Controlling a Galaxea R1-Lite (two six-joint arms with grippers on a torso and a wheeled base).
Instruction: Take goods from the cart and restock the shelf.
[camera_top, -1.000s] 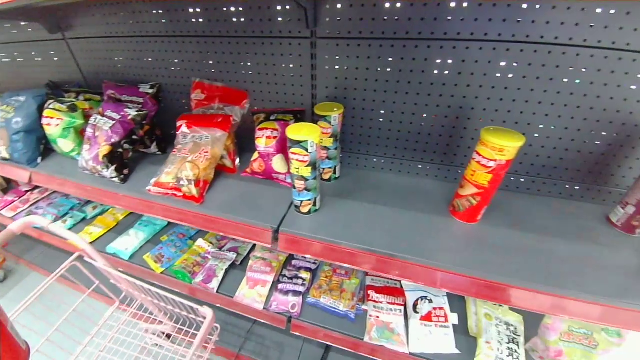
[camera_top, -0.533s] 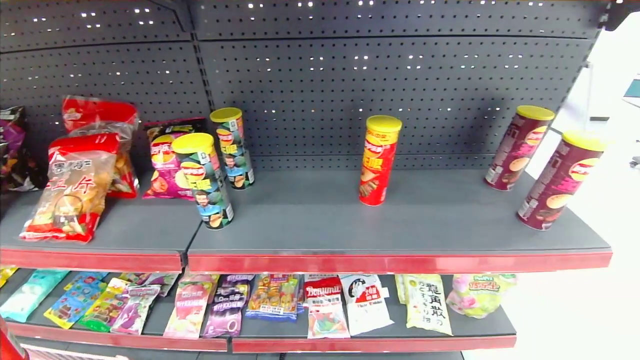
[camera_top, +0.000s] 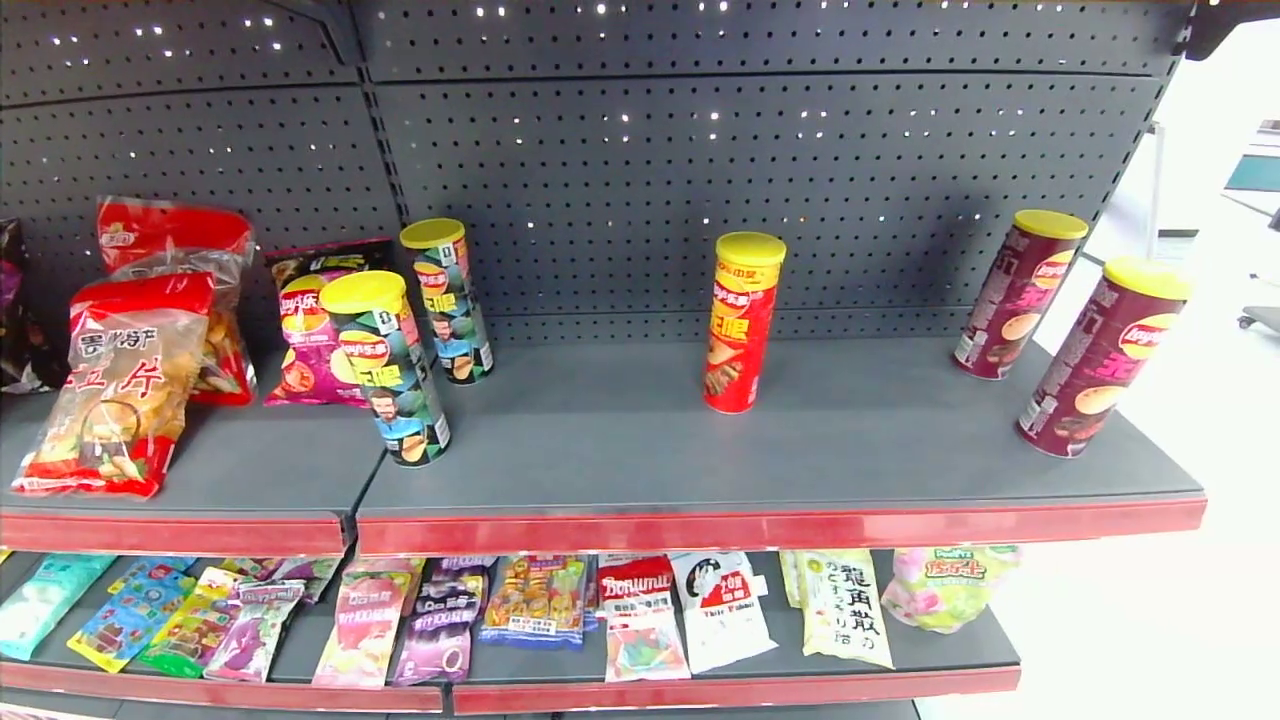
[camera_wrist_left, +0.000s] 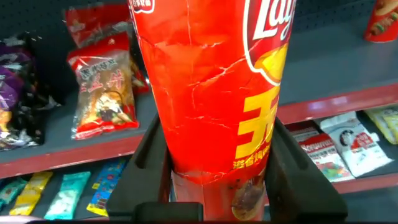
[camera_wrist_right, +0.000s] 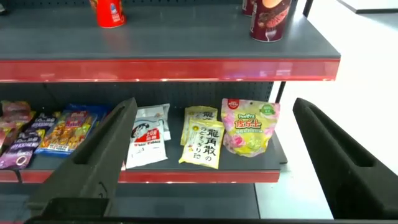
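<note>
Shelf (camera_top: 700, 460) carries a red can (camera_top: 738, 322) between green cans (camera_top: 385, 365) and maroon cans (camera_top: 1100, 355) — left gripper (camera_wrist_left: 221, 162) pinches a second red can (camera_wrist_left: 205, 87), right gripper (camera_wrist_right: 214, 106) spread.

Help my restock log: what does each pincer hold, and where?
Left pincer grips a red chip can by its sides, near the bottom; right pincer is open, empty.

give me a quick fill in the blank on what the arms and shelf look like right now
The left end effector is shut on a ___ chip can.
The right end effector is ___ and holds nothing.
___ maroon cans stand at the right end of the upper shelf.
Missing: red; open; two.
</note>
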